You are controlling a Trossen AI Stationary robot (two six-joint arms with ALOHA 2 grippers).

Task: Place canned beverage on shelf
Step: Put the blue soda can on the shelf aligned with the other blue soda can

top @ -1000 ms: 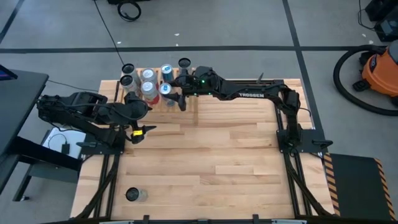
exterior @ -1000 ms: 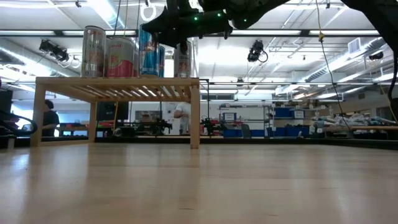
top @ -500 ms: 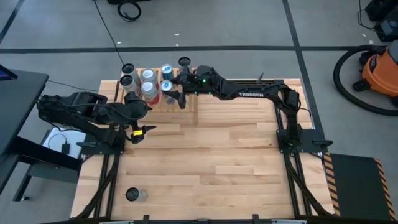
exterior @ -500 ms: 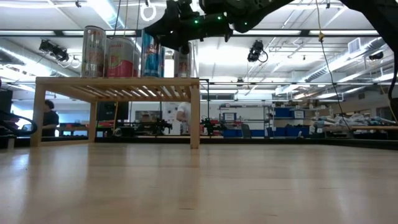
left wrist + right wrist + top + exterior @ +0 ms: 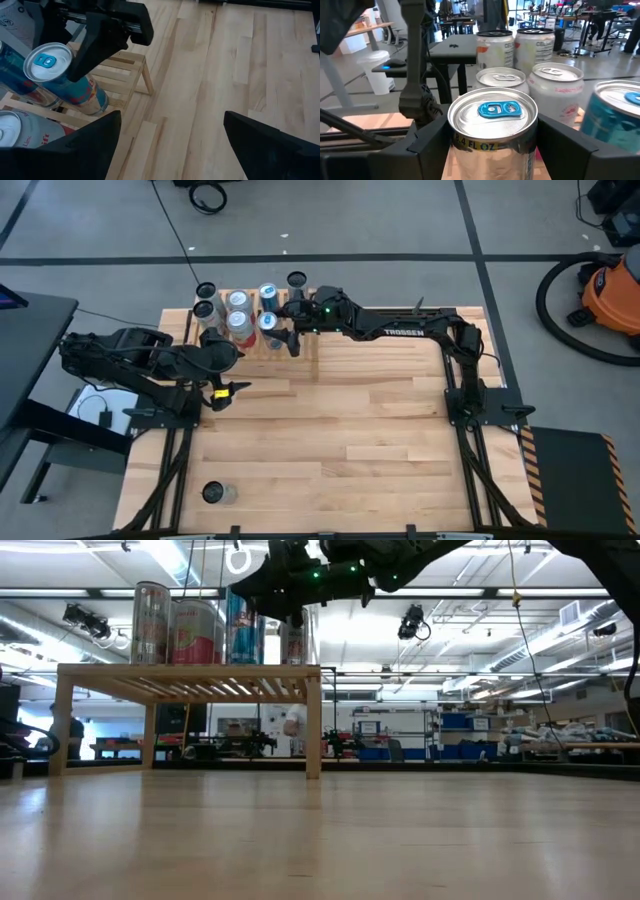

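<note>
Right gripper over shelf, fingers loosely flanking blue-tabbed can, mostly open; grip unclear. Left gripper wide open, empty, beside shelf.

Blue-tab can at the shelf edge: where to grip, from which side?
Grip the upright silver-lidded can with blue pull tab across its round side wall, below the rim, from the open table side: other cans crowd behind it on the pale slatted wooden shelf.
</note>
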